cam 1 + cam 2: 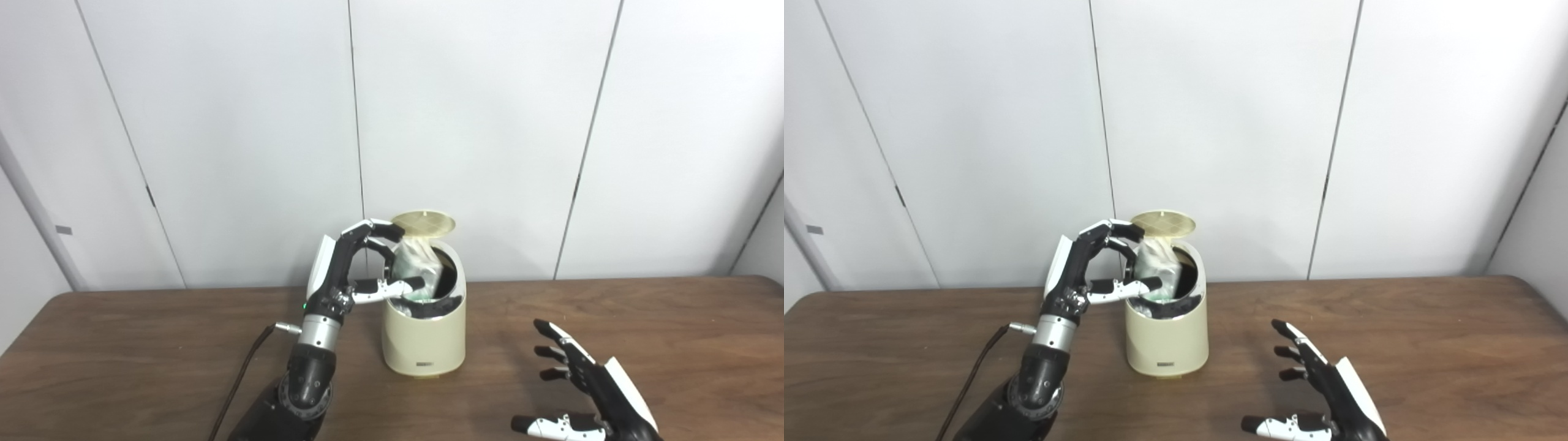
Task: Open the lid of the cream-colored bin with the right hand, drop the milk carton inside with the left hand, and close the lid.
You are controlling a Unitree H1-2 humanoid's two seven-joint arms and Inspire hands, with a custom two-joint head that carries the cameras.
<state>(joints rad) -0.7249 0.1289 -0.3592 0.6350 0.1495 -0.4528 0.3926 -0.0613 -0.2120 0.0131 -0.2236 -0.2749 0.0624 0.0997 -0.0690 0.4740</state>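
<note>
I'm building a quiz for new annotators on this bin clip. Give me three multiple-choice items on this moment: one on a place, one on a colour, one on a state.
1. Where is the crumpled pale green-and-white milk carton?
A. Flat on the table
B. At the mouth of the bin, partly inside
C. In the right hand

2. What colour is the rounded plastic bin?
A. Cream
B. Blue
C. Black

3. How is the bin's round lid?
A. Shut flat
C. Lying on the table
B. Raised open

Answers:
1. B: the carton stands in the opening, with the left hand around it, fingers above and thumb below.
2. A: its wall is cream, standing on the brown wooden table.
3. B: the lid stands up behind the opening, while the right hand waits open over the table, apart from the bin.
</note>
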